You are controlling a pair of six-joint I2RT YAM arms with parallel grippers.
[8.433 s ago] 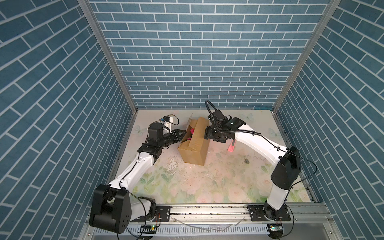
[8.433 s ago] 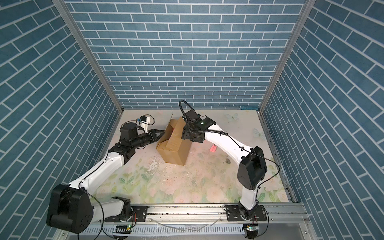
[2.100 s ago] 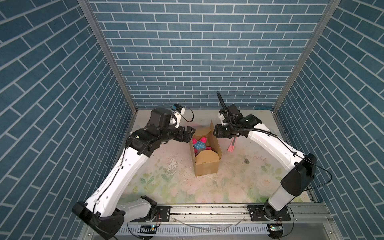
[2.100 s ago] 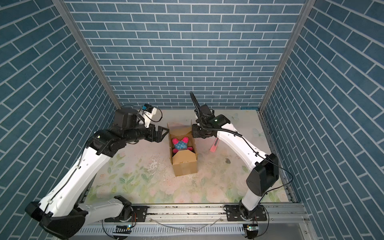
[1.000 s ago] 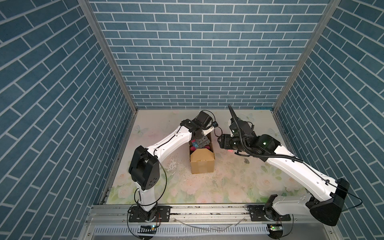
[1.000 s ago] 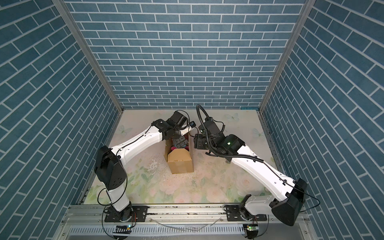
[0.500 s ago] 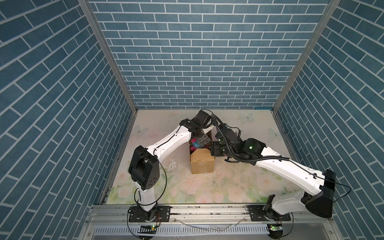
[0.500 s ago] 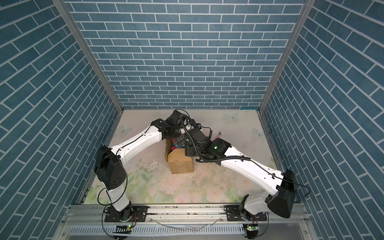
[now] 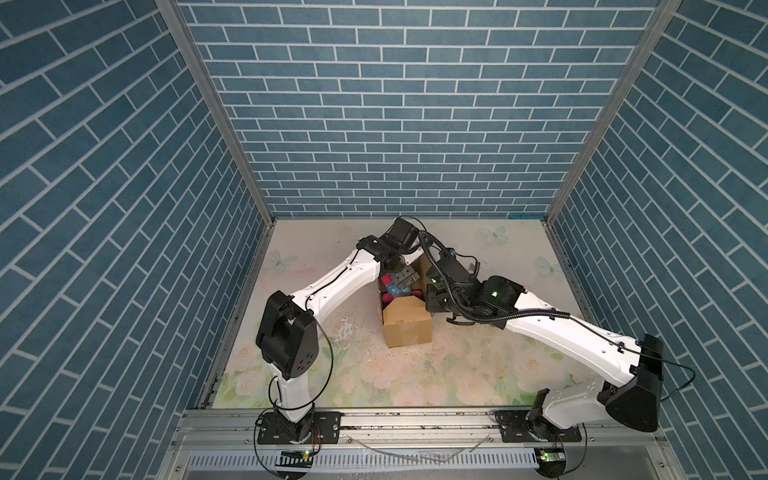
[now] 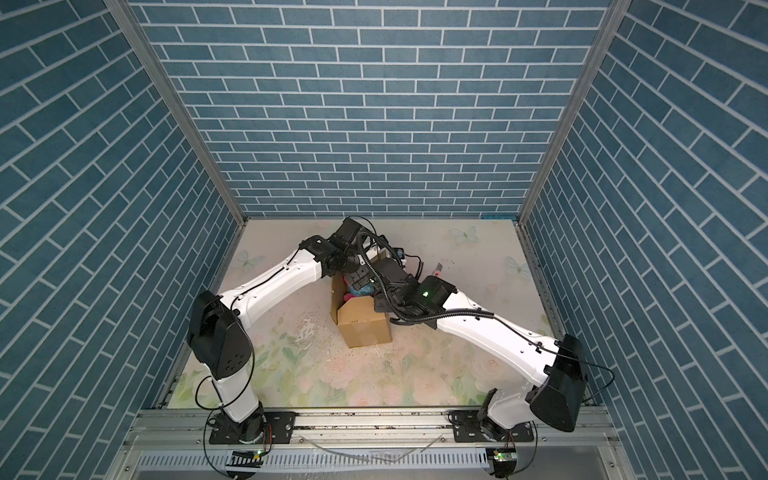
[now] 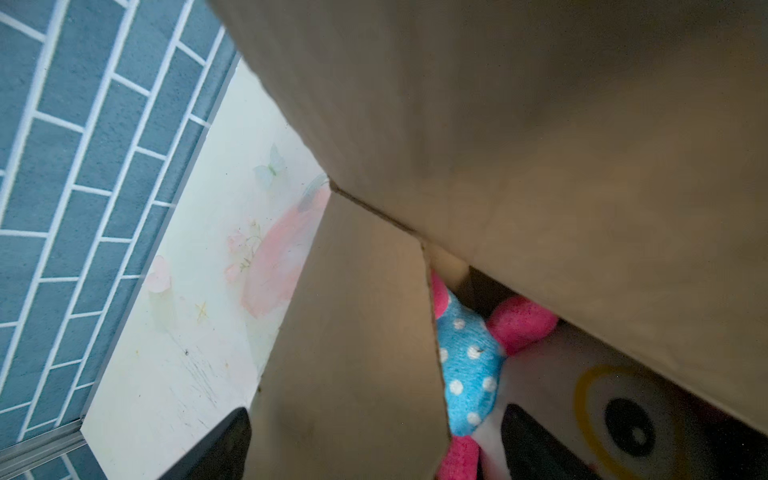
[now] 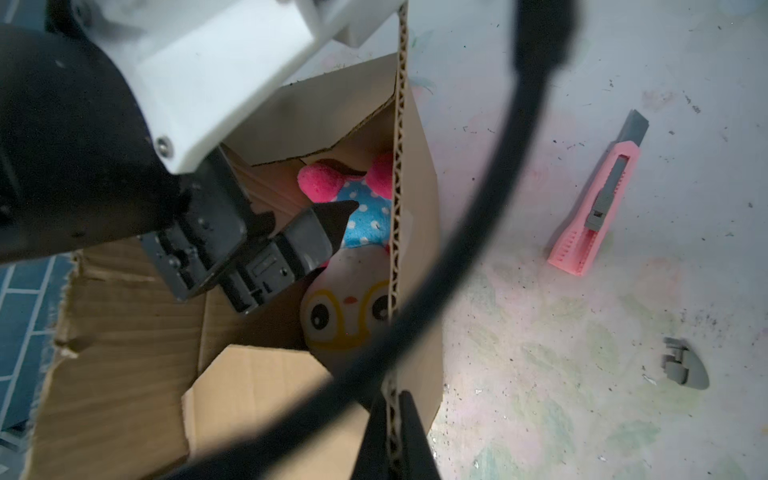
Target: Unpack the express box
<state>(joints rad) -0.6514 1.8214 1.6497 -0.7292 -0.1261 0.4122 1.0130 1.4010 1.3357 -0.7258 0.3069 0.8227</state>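
Now the right gripper (image 12: 392, 419) is pressed shut on the corrugated rim of the express box (image 9: 407, 322); a second ago it hung open just beside that wall, so the pinch is new; it grips cardboard only, nothing from inside.

The box stands upright on the floral mat (image 9: 478, 365) between the two arms, flaps folded back, mouth open; its position looks much the same as half a second ago.

The left gripper (image 9: 402, 278) is dipped into the box mouth with its jaws spread wide; in the left wrist view one finger sits outside a flap (image 11: 357, 332) and the other inside, next to the plush toy (image 12: 365, 224); I cannot tell whether it touches the toy; it holds nothing.

The toy (pink limbs, blue dotted body, pale face) lies in the box, not yet lifted.

The pink knife (image 12: 594, 203) lies on the mat outside the pinched wall, apart from the box, untouched.

Judgement: cutting and opening look done; the fresh pinch reads as bracing the box so that it does not ride up with the toy; closing the left jaws on the plush is probably next; unpacking itself has barely begun.
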